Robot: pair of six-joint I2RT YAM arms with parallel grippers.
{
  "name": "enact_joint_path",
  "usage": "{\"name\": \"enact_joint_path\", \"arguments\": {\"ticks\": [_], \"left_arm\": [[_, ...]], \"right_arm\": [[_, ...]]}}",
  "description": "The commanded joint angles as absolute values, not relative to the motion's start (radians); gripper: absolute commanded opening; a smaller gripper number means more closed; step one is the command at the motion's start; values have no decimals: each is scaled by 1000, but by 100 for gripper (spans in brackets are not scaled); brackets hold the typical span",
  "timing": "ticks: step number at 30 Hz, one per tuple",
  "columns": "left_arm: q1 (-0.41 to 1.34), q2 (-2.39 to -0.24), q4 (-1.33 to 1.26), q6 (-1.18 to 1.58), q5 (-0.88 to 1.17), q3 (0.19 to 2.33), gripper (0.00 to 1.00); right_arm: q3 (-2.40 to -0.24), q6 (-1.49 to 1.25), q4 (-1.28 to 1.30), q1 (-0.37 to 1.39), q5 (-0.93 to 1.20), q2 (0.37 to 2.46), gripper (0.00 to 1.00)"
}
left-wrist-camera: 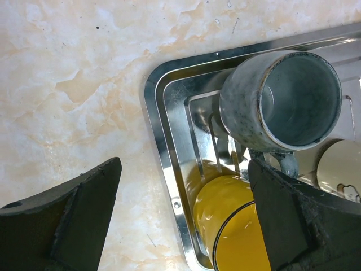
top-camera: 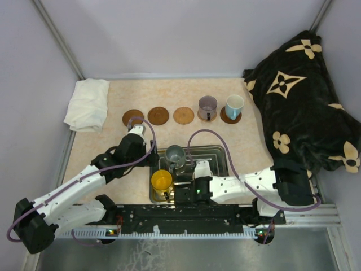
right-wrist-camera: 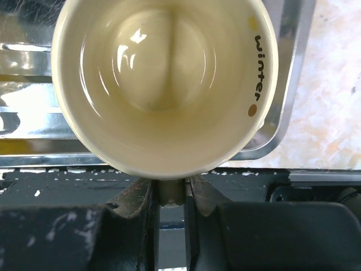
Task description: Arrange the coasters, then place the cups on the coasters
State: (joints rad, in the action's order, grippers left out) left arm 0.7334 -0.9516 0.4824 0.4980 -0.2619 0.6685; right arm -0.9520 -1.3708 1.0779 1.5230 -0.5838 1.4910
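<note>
Three bare coasters (top-camera: 133,117), (top-camera: 158,116), (top-camera: 183,115) lie in a row at the back. To their right, the purple cup (top-camera: 207,107) and the light blue cup (top-camera: 232,106) each stand on a coaster. In the metal tray (left-wrist-camera: 159,107) are the grey cup (left-wrist-camera: 282,101), the orange-yellow cup (left-wrist-camera: 237,226) and the cream cup (right-wrist-camera: 163,84). My right gripper (right-wrist-camera: 172,189) is shut on the cream cup's handle. My left gripper (left-wrist-camera: 186,209) hangs open over the tray's left rim, one finger over the table, the other beside the orange-yellow cup, holding nothing.
A folded white cloth (top-camera: 87,104) lies at the back left. A black blanket with cream flowers (top-camera: 304,96) fills the right side. The tray sits at the near edge between the arm bases, just ahead of the black mounting rail (top-camera: 186,217).
</note>
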Motion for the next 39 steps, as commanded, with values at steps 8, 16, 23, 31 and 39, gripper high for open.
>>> {"name": "enact_joint_path", "arguments": {"ticks": [8, 16, 23, 31, 39], "left_arm": [[736, -964, 473, 499, -295, 664, 100], [736, -989, 460, 494, -297, 678, 100], [736, -1024, 442, 477, -315, 700, 100], [714, -1094, 405, 467, -345, 760, 100], [520, -1178, 348, 427, -254, 859, 100]], "right_arm": [[-1090, -1517, 1277, 1528, -901, 1394, 0], [-1092, -1358, 1188, 1415, -977, 1348, 0], [-1113, -848, 801, 1170, -918, 1274, 0], [-1422, -480, 672, 965, -772, 1478, 0], [-1773, -308, 676, 839, -617, 1770, 0]]}}
